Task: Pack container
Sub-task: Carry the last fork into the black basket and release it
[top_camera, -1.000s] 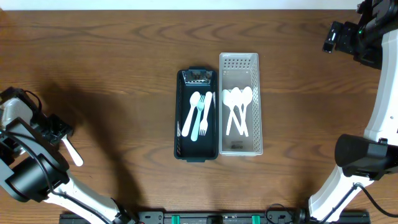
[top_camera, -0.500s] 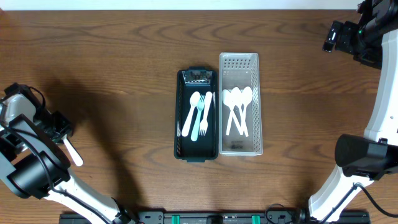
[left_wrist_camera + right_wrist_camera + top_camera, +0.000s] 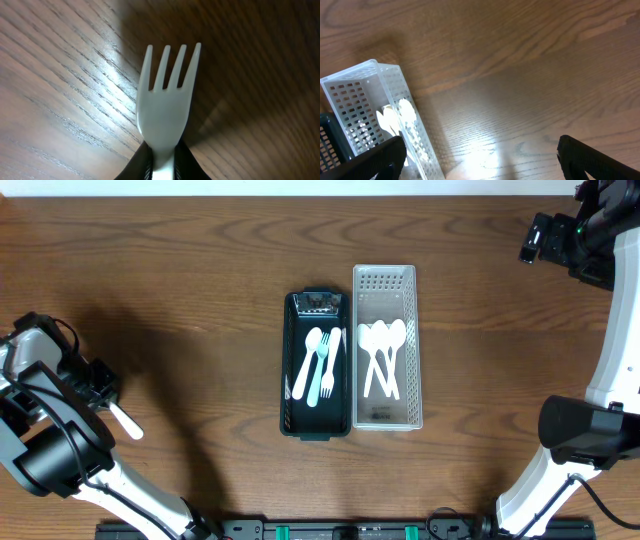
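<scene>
At the table's far left, my left gripper is shut on a white plastic fork. The left wrist view shows that fork with its tines pointing away and its neck pinched between the jaws of the left gripper, just above the wood. A dark teal container in the middle holds white and pale blue cutlery. Beside it stands a white perforated basket with three white spoons. My right gripper is open at the far right and holds nothing; in the right wrist view this open gripper shows the basket at its left.
The two containers stand side by side, touching, at the table's centre. Bare wood surrounds them. The right arm's base stands at the near edge, right of centre.
My left gripper's jaws have closed on the fork. The fork's free end has shifted slightly to the right. The right arm has not moved.
</scene>
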`<state>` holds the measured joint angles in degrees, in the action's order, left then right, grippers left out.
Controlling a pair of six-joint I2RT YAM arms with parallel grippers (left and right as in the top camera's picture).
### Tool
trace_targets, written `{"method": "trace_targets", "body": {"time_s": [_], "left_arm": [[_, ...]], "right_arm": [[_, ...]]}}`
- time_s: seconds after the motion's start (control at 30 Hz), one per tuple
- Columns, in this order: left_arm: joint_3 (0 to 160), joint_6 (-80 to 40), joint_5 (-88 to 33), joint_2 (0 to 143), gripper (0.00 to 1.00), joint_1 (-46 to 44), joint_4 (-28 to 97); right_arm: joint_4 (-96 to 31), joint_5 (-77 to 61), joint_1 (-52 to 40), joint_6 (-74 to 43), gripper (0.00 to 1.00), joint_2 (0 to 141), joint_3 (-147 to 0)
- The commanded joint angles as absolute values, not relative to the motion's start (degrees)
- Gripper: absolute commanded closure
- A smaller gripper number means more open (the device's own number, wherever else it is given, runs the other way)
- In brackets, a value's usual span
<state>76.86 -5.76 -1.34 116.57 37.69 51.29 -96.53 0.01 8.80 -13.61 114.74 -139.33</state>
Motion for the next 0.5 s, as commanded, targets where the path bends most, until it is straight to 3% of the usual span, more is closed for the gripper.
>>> {"method": "trace_targets", "body": {"time_s": [0.0,0.27,0.47], "left_arm": [[75.42,-5.85,-1.08,119.07,0.90,37.15,52.42],[81.65,-6.02,-1.08,107.33,0.94,28.97,58.78],[90.48,-6.15,-1.08,94.19,0.94,12.40,63.86]], "right_arm": [[-96.44,0.71,9.37,-14.06,0.01,114.78,-139.70],[-95.18,0.67,9.37,-14.09,0.01,114.78,-139.70],[-92.84,0.69,9.37,-14.06,0.01,114.78,-139.70]]}}
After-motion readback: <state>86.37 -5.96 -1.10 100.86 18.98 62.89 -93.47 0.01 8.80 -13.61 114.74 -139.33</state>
